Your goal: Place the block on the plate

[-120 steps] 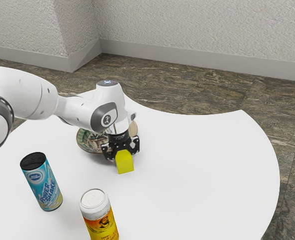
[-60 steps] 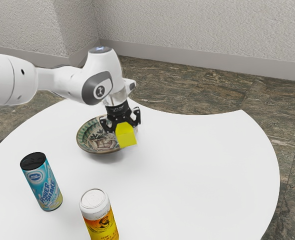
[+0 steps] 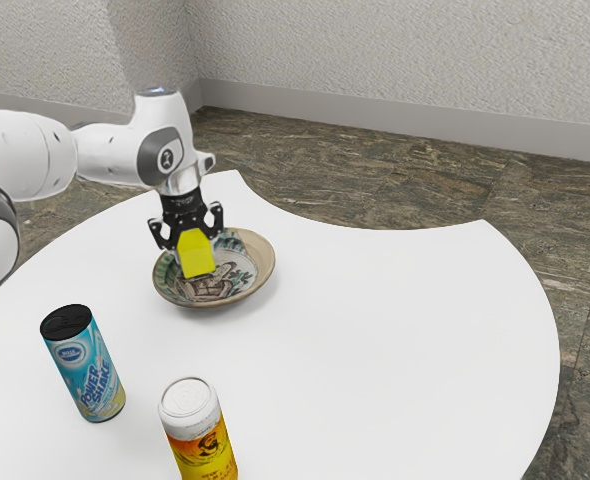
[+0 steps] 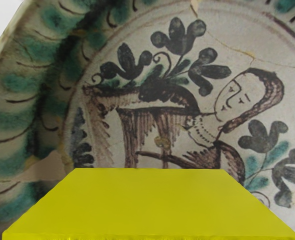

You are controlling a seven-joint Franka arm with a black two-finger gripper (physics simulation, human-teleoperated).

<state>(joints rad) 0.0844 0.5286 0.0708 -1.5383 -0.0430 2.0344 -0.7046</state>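
Gripper (image 3: 195, 243) clamped on block (image 3: 197, 258), a finger to either side, block's lower end left free to meet the plate (image 3: 258, 262) first. Block held over the plate, toward the exterior view's left part of it; whether they touch I cannot tell. Cans (image 3: 85, 368) stand on the table (image 3: 405, 345), near left, well apart. My judgement: carry nearly done; centre a little, lower gently, then release, as the sloping rim could tip it

Yellow can (image 3: 202, 440), base beyond edge
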